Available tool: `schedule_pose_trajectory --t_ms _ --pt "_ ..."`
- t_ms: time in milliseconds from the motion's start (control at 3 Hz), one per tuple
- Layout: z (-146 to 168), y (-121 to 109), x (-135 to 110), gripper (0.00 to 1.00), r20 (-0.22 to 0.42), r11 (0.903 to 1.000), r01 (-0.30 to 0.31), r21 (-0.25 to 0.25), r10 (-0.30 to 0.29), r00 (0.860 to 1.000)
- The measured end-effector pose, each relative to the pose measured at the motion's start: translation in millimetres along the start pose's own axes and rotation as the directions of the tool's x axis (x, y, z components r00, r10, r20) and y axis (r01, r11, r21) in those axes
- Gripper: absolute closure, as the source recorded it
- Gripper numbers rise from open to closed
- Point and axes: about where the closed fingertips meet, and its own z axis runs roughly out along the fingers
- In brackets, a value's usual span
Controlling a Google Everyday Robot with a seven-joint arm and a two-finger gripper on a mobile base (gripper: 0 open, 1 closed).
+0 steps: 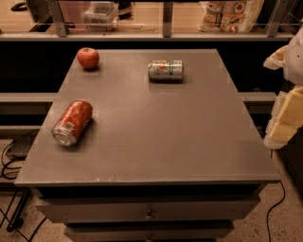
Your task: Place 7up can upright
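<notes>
The gripper [287, 117] hangs at the right edge of the frame, just off the table [165, 146] rim and partly cut off; whether it is spread or closed cannot be told. The 7up can [165, 70] lies on its side, upper middle, with bare tabletop on every side. A red-orange can [72, 122] lies on its side near the left edge, and an apple [88, 57] sits at the upper left corner.

The gripper [287, 113] beside the table's [156, 142] right side runs off the picture's edge. The bag [230, 14] behind is cropped on top.
</notes>
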Motion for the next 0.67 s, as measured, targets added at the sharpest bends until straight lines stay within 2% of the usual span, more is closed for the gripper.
schedule_pose_trajectory --t_ms 333,667 --pt "0 -2 0 0.0 -0.004 0.9999 0.012 0.007 -0.012 1.0" --pt "5 -12 -2 0.0 -0.023 0.9978 0.066 0.01 -0.065 0.998"
